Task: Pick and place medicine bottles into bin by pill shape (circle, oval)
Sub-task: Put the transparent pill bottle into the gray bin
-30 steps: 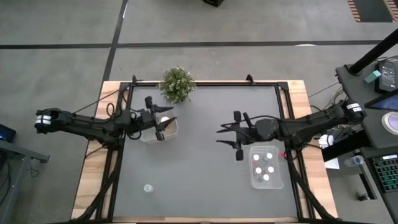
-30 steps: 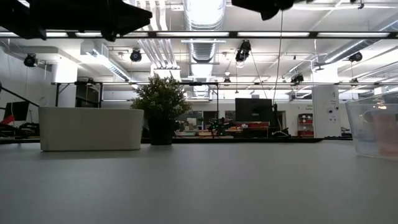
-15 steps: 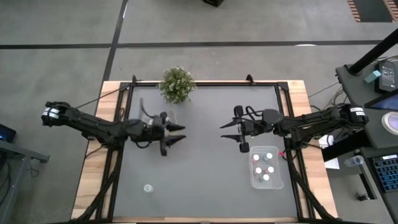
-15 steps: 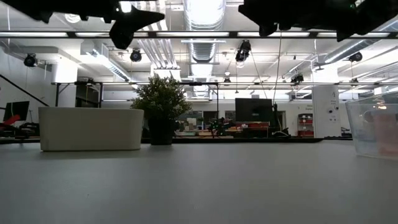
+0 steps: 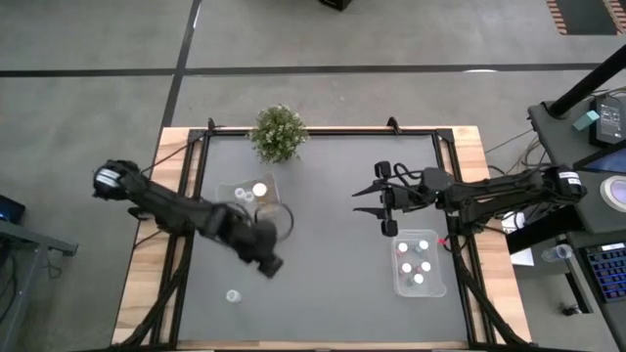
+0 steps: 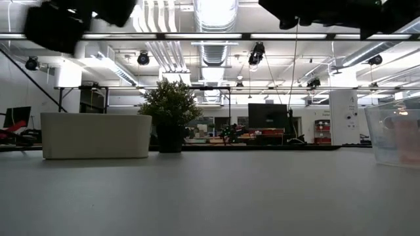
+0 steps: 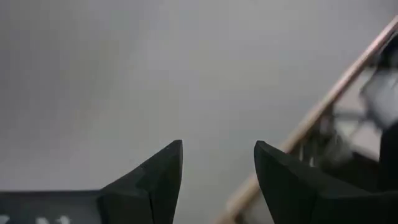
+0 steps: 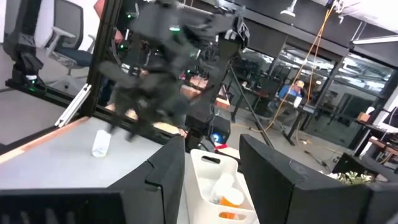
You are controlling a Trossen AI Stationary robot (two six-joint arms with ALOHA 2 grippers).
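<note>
While both arms hover above table, left fingers and right fingers parted, empty.

I count two bins: a clear one at lower right of the high view holding about five white-capped bottles, and a white one left of centre holding three bottles, one of them orange. One loose bottle lies at lower left. One potted plant stands at top centre. I have two arms.
</note>
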